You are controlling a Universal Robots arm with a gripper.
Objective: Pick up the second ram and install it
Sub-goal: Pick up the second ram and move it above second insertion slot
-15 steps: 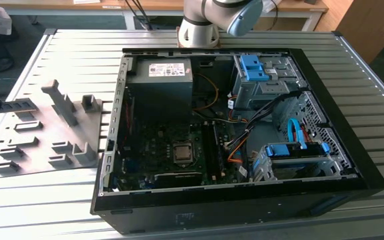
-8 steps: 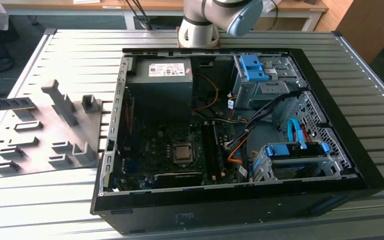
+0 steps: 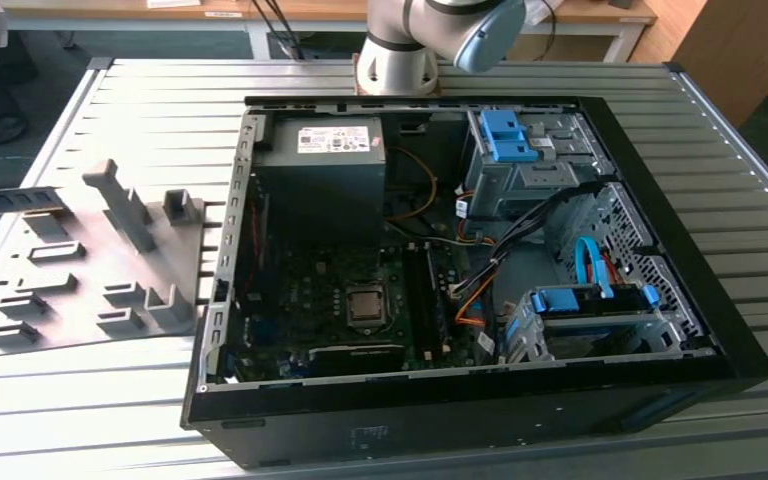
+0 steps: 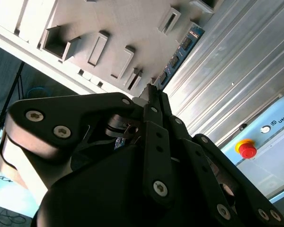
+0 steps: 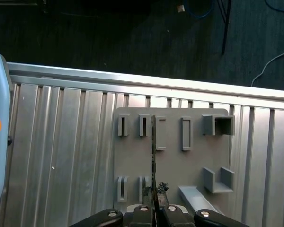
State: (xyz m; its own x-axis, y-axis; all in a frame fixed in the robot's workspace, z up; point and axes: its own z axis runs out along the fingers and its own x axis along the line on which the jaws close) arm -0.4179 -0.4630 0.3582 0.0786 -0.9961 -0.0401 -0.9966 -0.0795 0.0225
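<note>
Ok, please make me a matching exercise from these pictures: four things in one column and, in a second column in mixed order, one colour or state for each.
Things:
1. second ram
2. holder plate
3. computer case
4. round button

Colour or state:
A. red
B. lies with its side open
C. clamped in the gripper
D. grey, with raised blocks

Pairs: 1-C, 2-D, 3-B, 4-A.

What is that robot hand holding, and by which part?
The hand grips the memory stick near its middle; one end sticks out over the grey holder plate.
</note>
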